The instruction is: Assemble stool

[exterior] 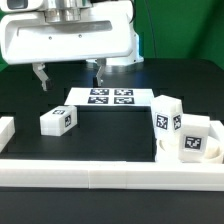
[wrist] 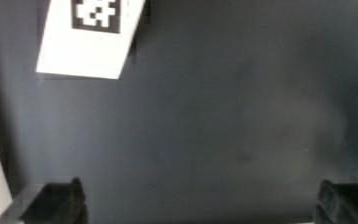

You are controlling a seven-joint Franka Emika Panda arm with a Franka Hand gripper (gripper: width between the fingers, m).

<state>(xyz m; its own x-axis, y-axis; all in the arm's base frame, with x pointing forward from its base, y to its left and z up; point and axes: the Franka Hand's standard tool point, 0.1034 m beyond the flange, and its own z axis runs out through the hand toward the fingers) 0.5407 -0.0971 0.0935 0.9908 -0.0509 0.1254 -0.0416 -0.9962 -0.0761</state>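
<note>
The claw [exterior: 70, 72] is held wide open, and nothing is gripped between its two fingers [exterior: 40, 73]. It is hung above the front part of the railed work area, and no piece is touched by it. In the wrist view the claw [wrist: 201, 205] is seen again, with only dark table between its tips.

Well behind the claw, the marker board [exterior: 110, 97] is laid flat on the table, with its tags facing up.

The stool is not put together, and its parts are spread out on the table. The first leg [exterior: 58, 120] is laid on its side toward the exterior view's left, apart from the marker board. The second leg [exterior: 167, 118] is stood up toward the exterior view's right. Just beside it, the third leg [exterior: 193, 140] is seen right at the round seat [exterior: 164, 150]. Whether it is set on the seat or only in front of it cannot be told.

In the wrist view a white block [wrist: 91, 35] with one tag is seen well away from the claw. It looks like a leg, but which one cannot be told.

The table is edged by low white rails [exterior: 110, 178].
</note>
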